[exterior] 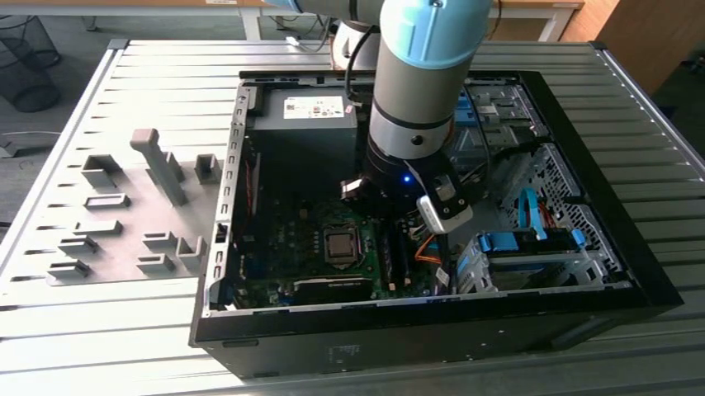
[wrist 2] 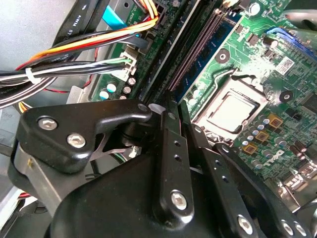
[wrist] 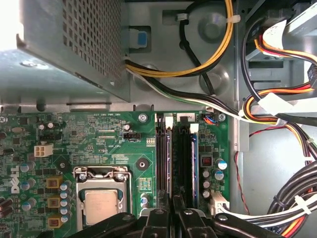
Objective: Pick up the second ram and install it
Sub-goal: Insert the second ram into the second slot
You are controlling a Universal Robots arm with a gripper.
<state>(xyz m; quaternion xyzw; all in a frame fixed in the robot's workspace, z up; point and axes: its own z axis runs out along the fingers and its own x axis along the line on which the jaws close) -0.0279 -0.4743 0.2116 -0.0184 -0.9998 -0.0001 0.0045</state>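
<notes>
Gripper [wrist: 171, 218] low inside case [exterior: 617, 289], over RAM slots [wrist: 174, 158]. Cable bundle [wrist: 277, 111] crowds one side; CPU socket [wrist: 101, 198] flanks other. PSU [wrist: 64, 44] looms beyond.

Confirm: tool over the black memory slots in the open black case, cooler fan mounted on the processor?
No fan: the square silver processor sits bare in the first wrist view. The tool is over the long black memory slots.

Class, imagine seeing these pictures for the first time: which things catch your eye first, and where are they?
The arm plunges into the open computer case on the slatted table, its claw low over the memory slots. Beside the slots sits the bare silver processor on the green motherboard. Orange and yellow cables bunch at the board's edge.
</notes>
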